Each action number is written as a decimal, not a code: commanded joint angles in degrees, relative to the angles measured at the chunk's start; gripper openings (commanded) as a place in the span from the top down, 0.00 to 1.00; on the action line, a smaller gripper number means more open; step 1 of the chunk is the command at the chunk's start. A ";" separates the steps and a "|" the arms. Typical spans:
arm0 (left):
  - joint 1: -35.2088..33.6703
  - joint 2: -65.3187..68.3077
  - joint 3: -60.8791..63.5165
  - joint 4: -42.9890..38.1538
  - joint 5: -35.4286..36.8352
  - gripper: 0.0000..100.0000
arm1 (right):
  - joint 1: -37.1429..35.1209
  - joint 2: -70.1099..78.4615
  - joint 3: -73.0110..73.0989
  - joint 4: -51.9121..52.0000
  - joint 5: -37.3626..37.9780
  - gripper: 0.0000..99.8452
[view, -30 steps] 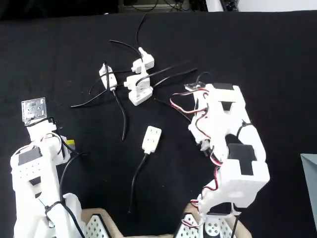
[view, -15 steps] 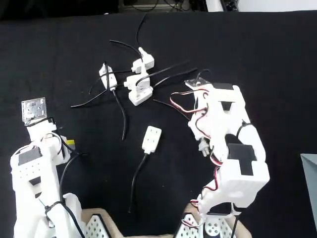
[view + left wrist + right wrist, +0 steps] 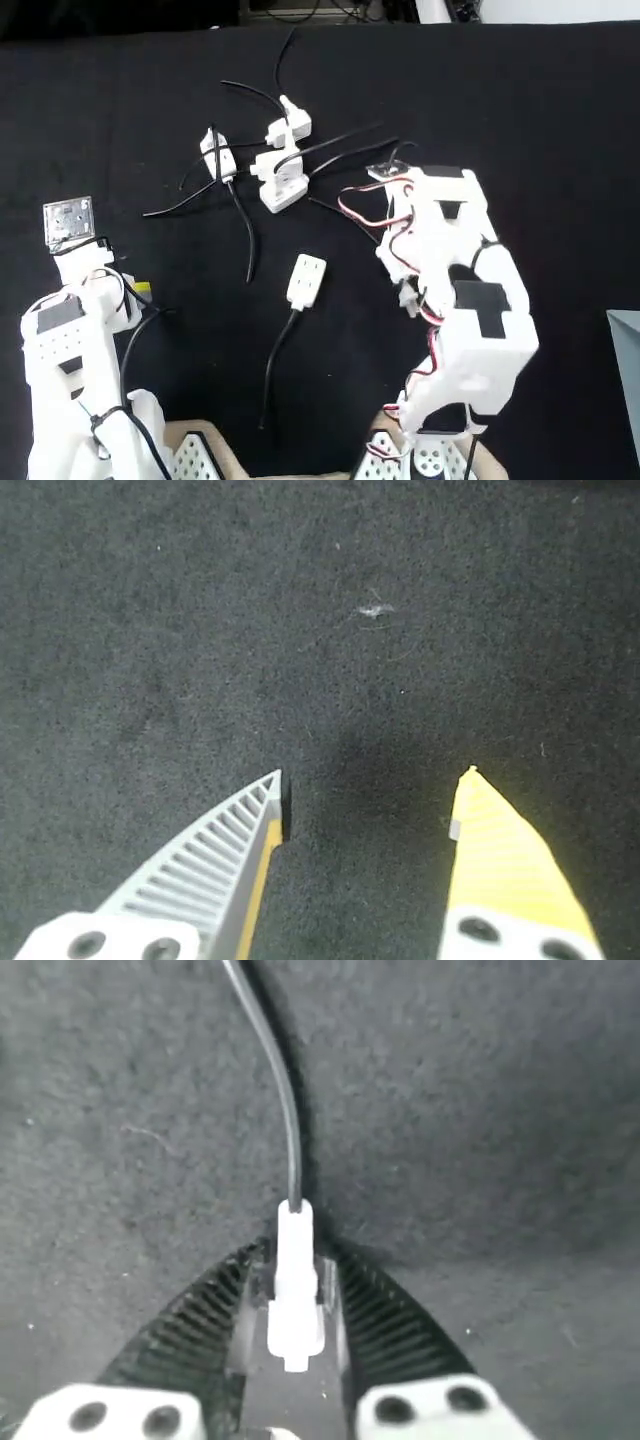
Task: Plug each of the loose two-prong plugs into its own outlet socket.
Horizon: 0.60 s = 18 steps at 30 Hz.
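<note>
"What's moved?"

"The right arm (image 3: 450, 270) has edged left over the black table (image 3: 560, 120), toward the free outlet socket (image 3: 305, 279). The left arm (image 3: 70, 340) stays parked, and the left gripper (image 3: 375, 775) is spread wide."

"And the plug?"

"The two-prong plug (image 3: 295, 1310) is clamped in the right gripper (image 3: 297, 1265), with its cord (image 3: 275, 1070) trailing ahead. It looks mid-carry and isn't inserted yet."

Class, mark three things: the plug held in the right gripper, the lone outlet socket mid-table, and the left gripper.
plug (image 3: 295, 1290): right wrist view, on its white body.
outlet socket (image 3: 305, 279): high view, on its white face.
left gripper (image 3: 374, 772): left wrist view, midway between its fingertips.
</note>
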 commanded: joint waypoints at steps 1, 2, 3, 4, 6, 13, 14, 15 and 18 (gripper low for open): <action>0.75 -0.97 -0.22 -1.05 0.09 0.73 | -1.85 -0.75 -4.18 6.68 0.00 0.99; 0.75 -0.97 -0.22 -1.05 0.09 0.73 | -1.85 -1.36 -6.02 9.14 0.00 0.99; 0.75 -0.97 -0.22 -1.05 0.09 0.73 | -1.85 -2.24 -7.87 11.52 0.00 0.99; 0.75 -1.05 -0.22 -1.05 0.09 0.73 | -1.85 -3.38 -9.71 13.89 0.00 0.99; 0.75 -1.05 -0.22 -1.05 0.09 0.73 | -1.93 -6.64 -12.44 17.93 -0.35 0.99; 1.54 -1.14 -2.15 -0.88 0.62 0.73 | -5.27 -27.30 -10.07 22.15 -0.44 0.99; 2.42 -1.14 -2.77 -0.70 0.62 0.73 | -5.89 -30.55 -9.27 22.15 -0.44 0.99; 3.47 -1.14 -3.30 -0.62 0.62 0.73 | -6.33 -33.71 -8.48 22.15 -0.53 0.99; 6.64 -1.14 -5.23 -0.44 2.73 0.73 | -6.95 -43.21 -6.64 20.04 -4.13 0.99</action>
